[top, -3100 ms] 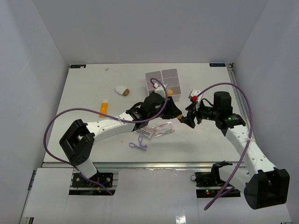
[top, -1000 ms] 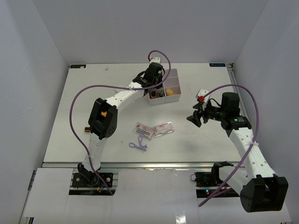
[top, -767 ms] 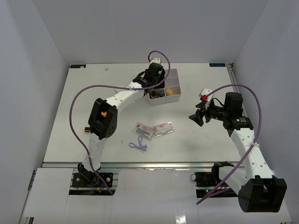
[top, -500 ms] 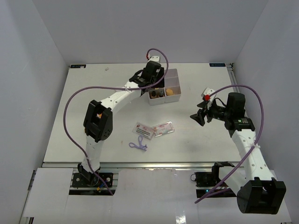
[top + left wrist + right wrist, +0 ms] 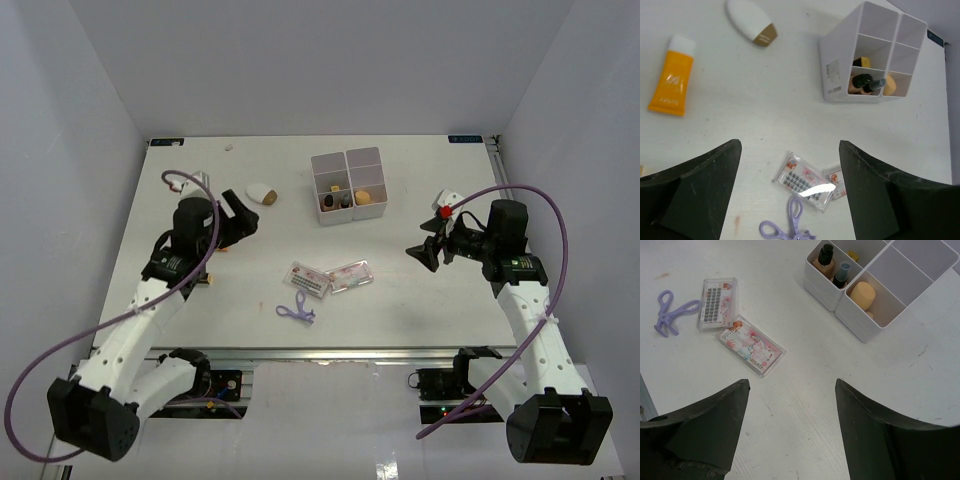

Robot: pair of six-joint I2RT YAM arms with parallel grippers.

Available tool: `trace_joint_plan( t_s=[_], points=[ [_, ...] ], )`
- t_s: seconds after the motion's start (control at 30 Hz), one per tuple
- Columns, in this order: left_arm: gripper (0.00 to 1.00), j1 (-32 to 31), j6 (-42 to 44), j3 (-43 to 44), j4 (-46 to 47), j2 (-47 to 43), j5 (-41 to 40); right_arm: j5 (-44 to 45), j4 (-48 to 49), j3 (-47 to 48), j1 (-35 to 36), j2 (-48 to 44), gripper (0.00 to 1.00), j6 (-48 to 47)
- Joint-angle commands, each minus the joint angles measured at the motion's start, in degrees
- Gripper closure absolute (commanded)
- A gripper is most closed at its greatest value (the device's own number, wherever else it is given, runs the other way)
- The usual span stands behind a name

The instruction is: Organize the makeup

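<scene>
My left gripper (image 5: 236, 221) hangs open and empty over the table's left side, near the white oval piece (image 5: 262, 193) with its tan tip. In the left wrist view, the yellow-orange tube (image 5: 672, 82) and the oval piece (image 5: 750, 21) lie at upper left. Between my fingers I see two clear packets (image 5: 804, 180) and the purple tool (image 5: 790, 227). My right gripper (image 5: 420, 252) is open and empty at the right, above bare table (image 5: 791, 382). Its view shows the packets (image 5: 751, 345), the purple tool (image 5: 670, 312) and a tan-orange sponge (image 5: 863, 292) in the box.
The white six-compartment box (image 5: 346, 168) stands at the back centre, with small bottles (image 5: 825, 257) in one front compartment and the sponge in the other. The packets (image 5: 350, 276) and purple tool (image 5: 297, 310) lie mid-table between the arms.
My left arm has drawn back from the box to the table's left side, and its jaws have opened wide. The right arm has drifted slightly right.
</scene>
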Motion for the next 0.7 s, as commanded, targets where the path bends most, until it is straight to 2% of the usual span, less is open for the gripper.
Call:
trace_joint_plan(
  t_s=[0.0, 0.17, 0.27, 0.4, 0.47, 0.67],
  points=[
    [0.02, 3.8, -8.6, -6.9, -8.2, -9.7, -2.6, -1.8, -0.1, 0.0, -0.2, -1.4, 0.24, 0.6],
    [0.02, 6.6, -13.9, -7.5, -17.6, -9.3, -8.2, -1.8, -0.1, -0.1, -0.2, -1.8, 0.24, 0.7],
    [0.02, 8.5, -16.8, -7.5, -22.0, -5.1, -9.7, -1.7, -0.1, -0.1, -0.2, -2.1, 0.24, 0.7],
    [0.02, 10.9, -25.0, -7.3, -28.3, 1.4, -11.1, -1.6, -0.1, -0.1, -0.2, -2.5, 0.24, 0.7],
    [0.02, 12.5, -26.6, -7.8, -29.6, 2.9, -11.1, -1.6, -0.1, -0.1, -0.2, -2.7, 0.24, 0.7],
    [0.02, 17.7, -26.6, -9.3, -25.4, 4.8, -9.5, -1.5, -0.1, -0.2, -0.2, -2.8, 0.24, 0.8]
  ],
)
